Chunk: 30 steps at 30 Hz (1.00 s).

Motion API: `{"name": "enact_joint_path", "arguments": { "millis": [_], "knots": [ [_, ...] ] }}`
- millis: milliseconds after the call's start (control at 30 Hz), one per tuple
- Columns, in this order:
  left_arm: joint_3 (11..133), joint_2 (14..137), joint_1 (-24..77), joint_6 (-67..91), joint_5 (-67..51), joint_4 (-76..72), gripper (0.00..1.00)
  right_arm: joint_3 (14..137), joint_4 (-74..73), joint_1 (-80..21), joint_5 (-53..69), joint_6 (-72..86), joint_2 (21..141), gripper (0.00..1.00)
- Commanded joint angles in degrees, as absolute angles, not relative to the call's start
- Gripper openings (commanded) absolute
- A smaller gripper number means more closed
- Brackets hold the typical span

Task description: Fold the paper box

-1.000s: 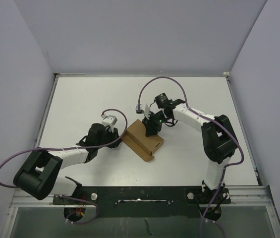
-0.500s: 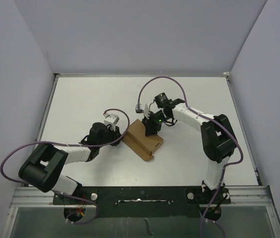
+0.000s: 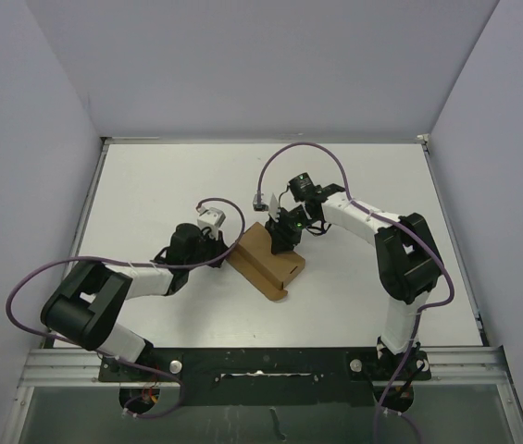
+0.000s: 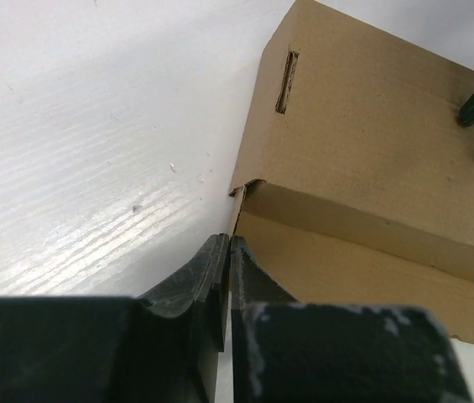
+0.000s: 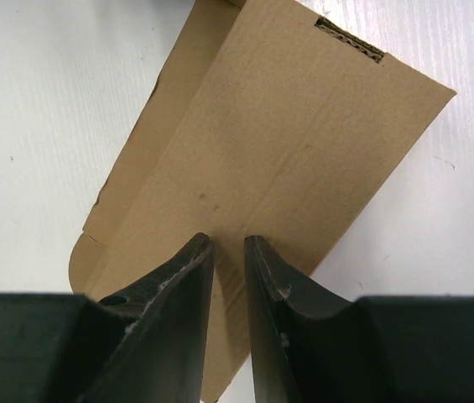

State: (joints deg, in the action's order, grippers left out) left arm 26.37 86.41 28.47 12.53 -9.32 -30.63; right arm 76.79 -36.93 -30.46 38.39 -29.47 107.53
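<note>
The paper box (image 3: 268,262) is a brown cardboard carton, partly folded, lying mid-table with its lid down. My left gripper (image 3: 228,248) is shut on the thin edge of the box's flap, its tips (image 4: 230,240) at the box's left corner, beside a slot in the lid (image 4: 371,151). My right gripper (image 3: 280,242) stands over the box's far part. In the right wrist view its fingers (image 5: 226,239) are a narrow gap apart, tips resting on the flat lid (image 5: 287,126), with nothing between them.
The white table (image 3: 150,185) is walled by grey panels at the left, back and right. Purple cables loop from both arms. A black rail (image 3: 261,356) runs along the near edge.
My left arm has moved slightly forward, and its gripper has shut on the flap's edge. The right arm and the box have not moved.
</note>
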Motion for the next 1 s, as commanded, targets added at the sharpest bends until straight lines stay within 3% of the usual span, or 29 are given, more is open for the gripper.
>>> {"name": "enact_joint_path", "arguments": {
  "millis": [0, 967],
  "knots": [
    [29.7, 86.6, 28.7, 12.1, -10.4, -32.6, 0.00, 77.2, -37.0, -31.0, 35.9, -29.8, 110.0, 0.25],
    [29.9, 83.8, 28.8, 6.5, -15.2, -34.7, 0.00, 77.1, -35.9, -30.7, 36.9, -27.1, 110.7, 0.25]
  ]
}}
